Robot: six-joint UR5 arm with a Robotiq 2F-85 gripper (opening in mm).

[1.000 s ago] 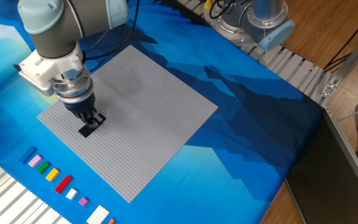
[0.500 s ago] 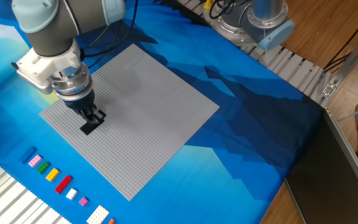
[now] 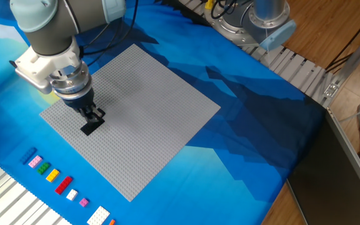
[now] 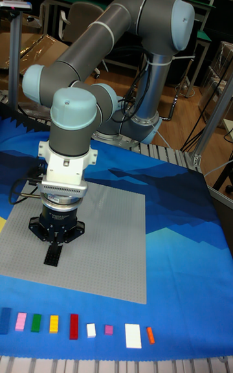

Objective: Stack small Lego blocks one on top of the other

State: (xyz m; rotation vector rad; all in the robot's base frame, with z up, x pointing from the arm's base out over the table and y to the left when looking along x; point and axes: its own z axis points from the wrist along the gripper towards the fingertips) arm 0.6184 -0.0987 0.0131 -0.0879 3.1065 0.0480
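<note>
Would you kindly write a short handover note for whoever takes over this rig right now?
End effector: low over the near-left part of the grey baseplate, fingers right at the black block; they are closed, but whether they grip it cannot be told.
Black block: lying flat on the baseplate, directly under the end effector.
Spare blocks: a row of coloured ones on the blue mat in front of the baseplate, with a blue block at its left end.
Done: one black block placed on the baseplate.
Left: nothing visibly stacked on it yet; a second block has to go on top.
</note>
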